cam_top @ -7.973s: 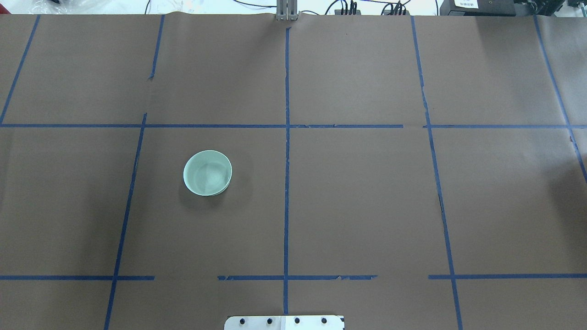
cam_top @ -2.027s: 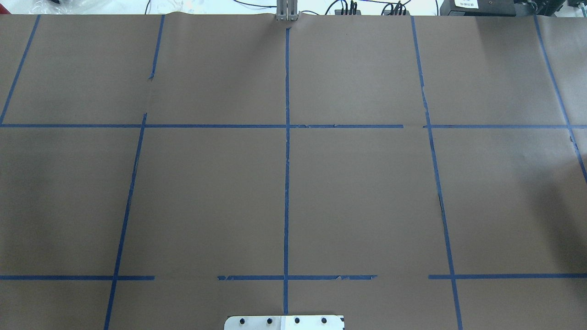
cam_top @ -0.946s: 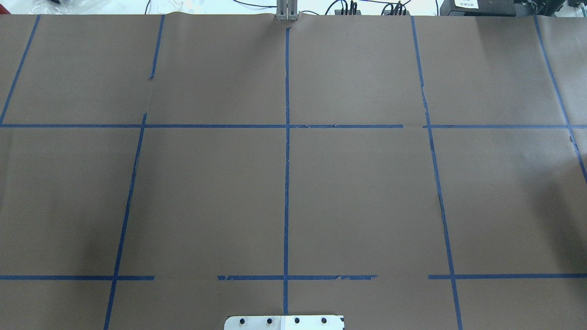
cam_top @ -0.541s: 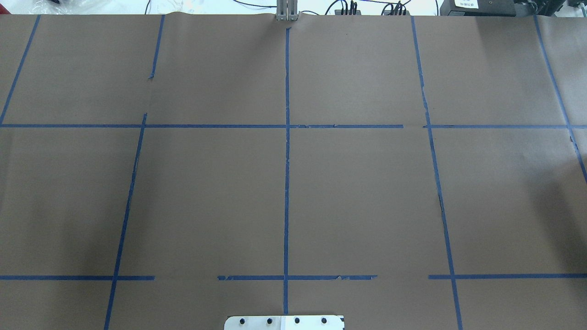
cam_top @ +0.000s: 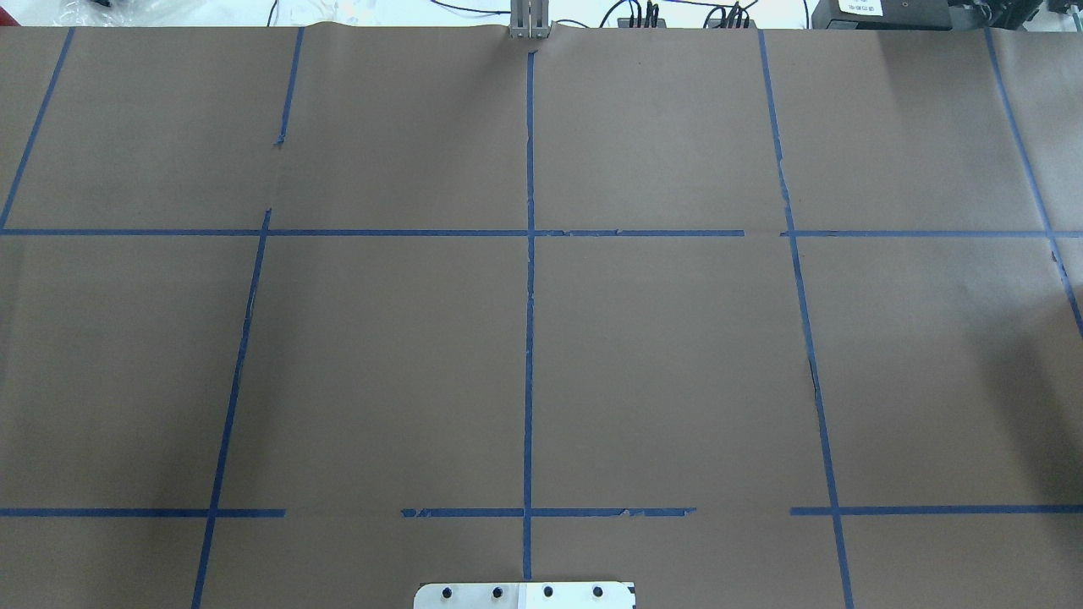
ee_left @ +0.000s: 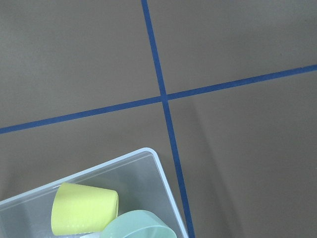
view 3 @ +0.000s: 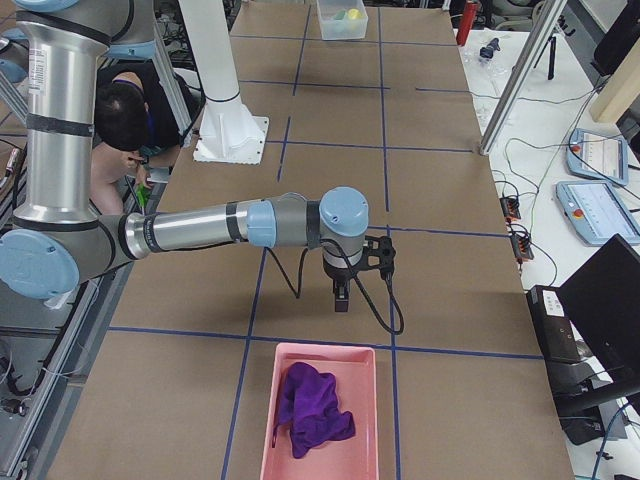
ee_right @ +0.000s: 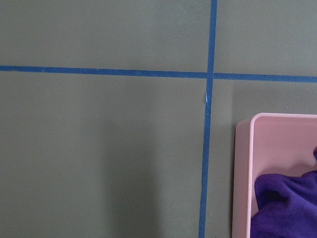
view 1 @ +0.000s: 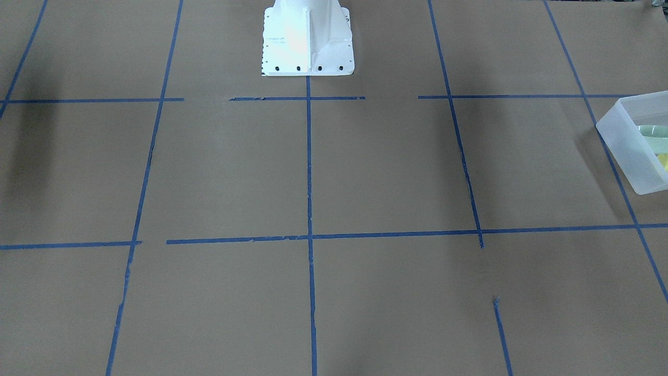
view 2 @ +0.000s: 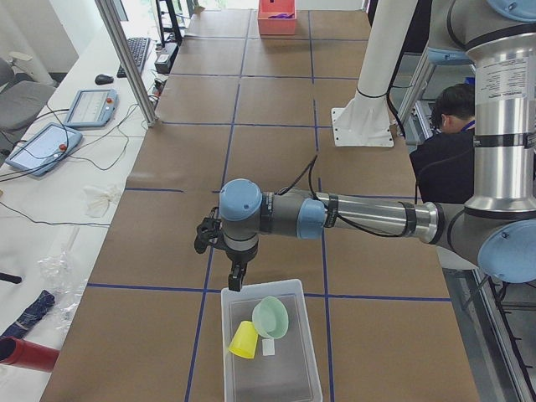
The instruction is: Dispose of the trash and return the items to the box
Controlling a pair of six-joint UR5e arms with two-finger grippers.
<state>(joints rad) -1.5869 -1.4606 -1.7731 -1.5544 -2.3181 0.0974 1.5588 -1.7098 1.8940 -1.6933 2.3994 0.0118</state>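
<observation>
Brown-papered bench (cam_top: 677, 381): we're seeing the box (view 2: 276, 374) at its left end holding the yellow cup (view 2: 244, 340) and bowl (view 2: 270, 317), and a pink tray (view 3: 350, 380) at the right end holding purple cloth (view 3: 312, 410). Left gripper (view 2: 236, 285) and right gripper (view 3: 341, 303) are hovering by those rims; we can't tell how wide the jaws stand.

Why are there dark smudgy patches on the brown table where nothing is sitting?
Soft shadows: the front-facing view has one on the table at its left edge and another right of middle; the overhead view has a faint one at its right. The white robot base glares, washed out, in the front-facing view.
</observation>
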